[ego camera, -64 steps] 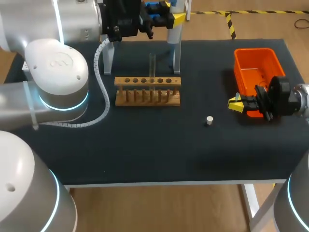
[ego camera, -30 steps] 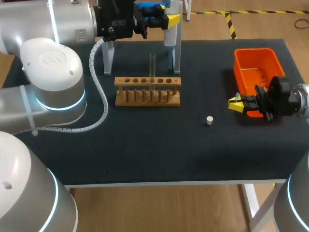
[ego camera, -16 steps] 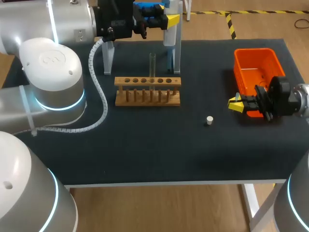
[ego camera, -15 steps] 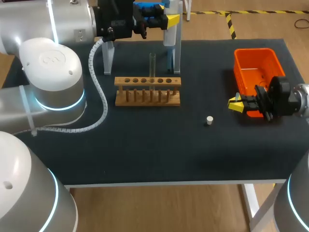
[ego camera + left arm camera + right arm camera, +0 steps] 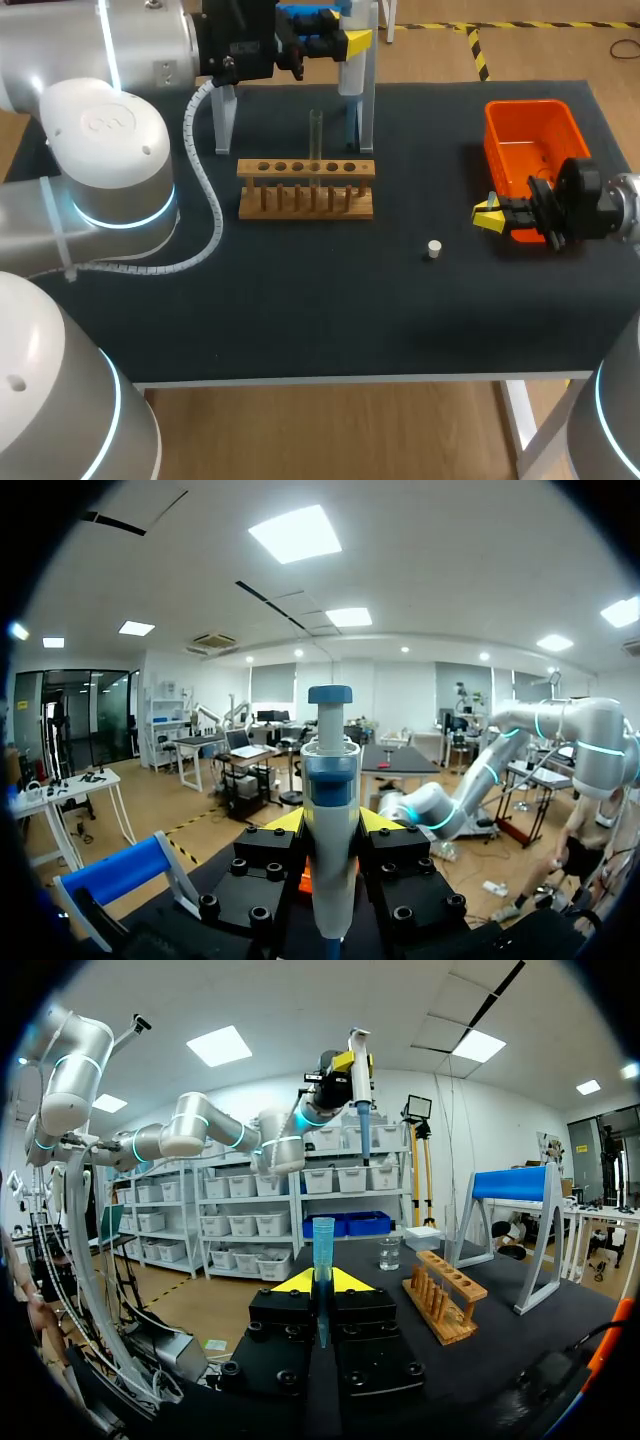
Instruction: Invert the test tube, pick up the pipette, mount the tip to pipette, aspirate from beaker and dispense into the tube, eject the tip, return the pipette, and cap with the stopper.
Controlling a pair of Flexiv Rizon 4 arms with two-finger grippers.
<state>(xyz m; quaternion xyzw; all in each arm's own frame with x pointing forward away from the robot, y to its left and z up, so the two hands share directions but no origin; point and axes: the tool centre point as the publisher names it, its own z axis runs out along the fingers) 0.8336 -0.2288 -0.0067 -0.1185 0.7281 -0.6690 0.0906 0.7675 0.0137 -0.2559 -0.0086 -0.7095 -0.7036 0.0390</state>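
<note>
The left gripper (image 5: 350, 40) is clamping the cylindrical white-and-blue pipette (image 5: 330, 780) upright above the far edge of the dark table (image 5: 300, 310). A clear test tube (image 5: 315, 135) is standing in the holed wooden rack (image 5: 306, 187), a small pale round stopper (image 5: 433, 249) is lying off to its right, and the right gripper (image 5: 490, 215) is pinching a tapered blue tip (image 5: 322, 1250) beside the orange bin (image 5: 535, 130).

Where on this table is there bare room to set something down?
Widest: the table front, from the wooden rack and stopper to the near edge. Smaller: between the rack and the orange bin. Crowded: the back, round the test tube and left tool, and beside the bin, where the right tool sits.
</note>
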